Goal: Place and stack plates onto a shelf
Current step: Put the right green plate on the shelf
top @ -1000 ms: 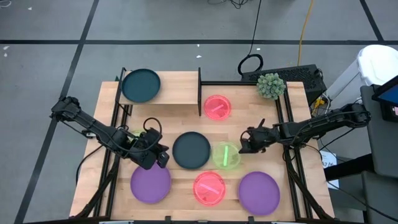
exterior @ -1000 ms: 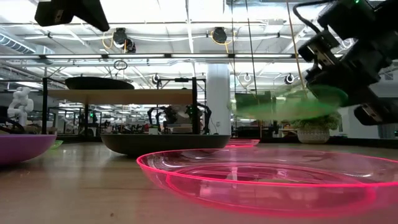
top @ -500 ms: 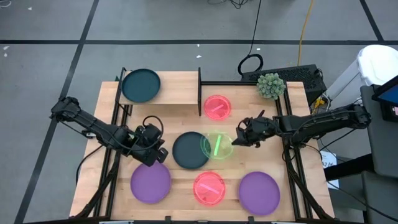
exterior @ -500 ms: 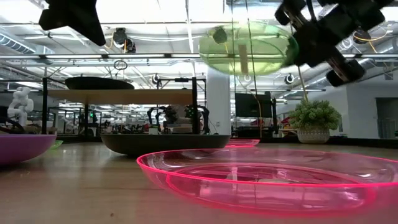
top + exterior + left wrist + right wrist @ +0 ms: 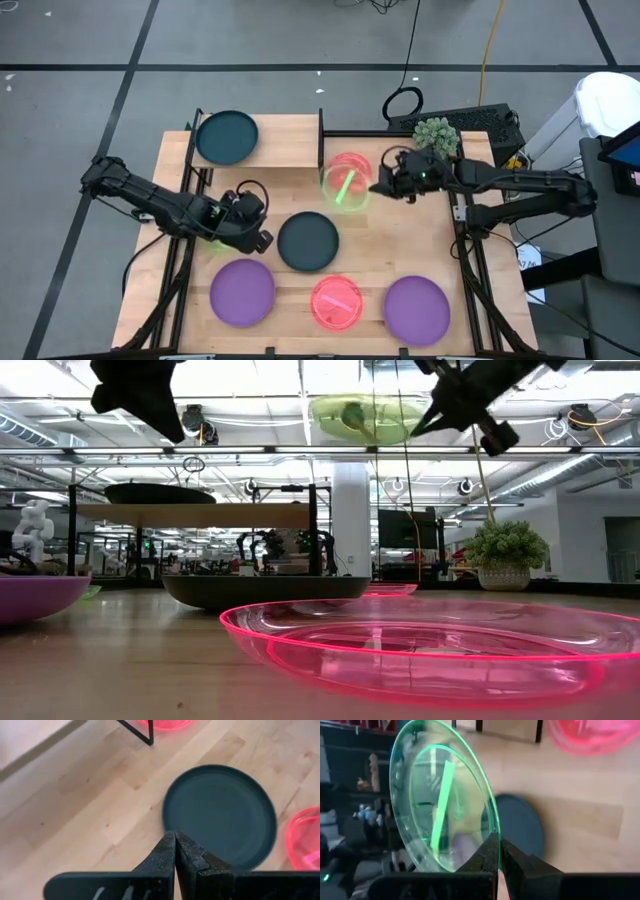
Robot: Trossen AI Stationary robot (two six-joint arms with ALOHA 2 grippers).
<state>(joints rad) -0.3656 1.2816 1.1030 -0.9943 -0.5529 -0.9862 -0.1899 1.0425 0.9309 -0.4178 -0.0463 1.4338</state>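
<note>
Right end effector (image 5: 377, 186) pinches the rim of a translucent green plate (image 5: 342, 187), carried high above the bench (image 5: 430, 250). Over the last second it has lifted this plate from the bench's middle and swung it toward the shelf (image 5: 285, 150), so the plate now hangs over a pink plate (image 5: 352, 163) just beside the shelf's black end panel (image 5: 321, 147). One dark teal plate (image 5: 227, 137) already lies on the shelf. Judging by this, the green plate is on its way to be set there. Left end effector (image 5: 262, 240), fingers pressed together and empty, hovers beside another dark plate (image 5: 308, 241) on the bench.
</note>
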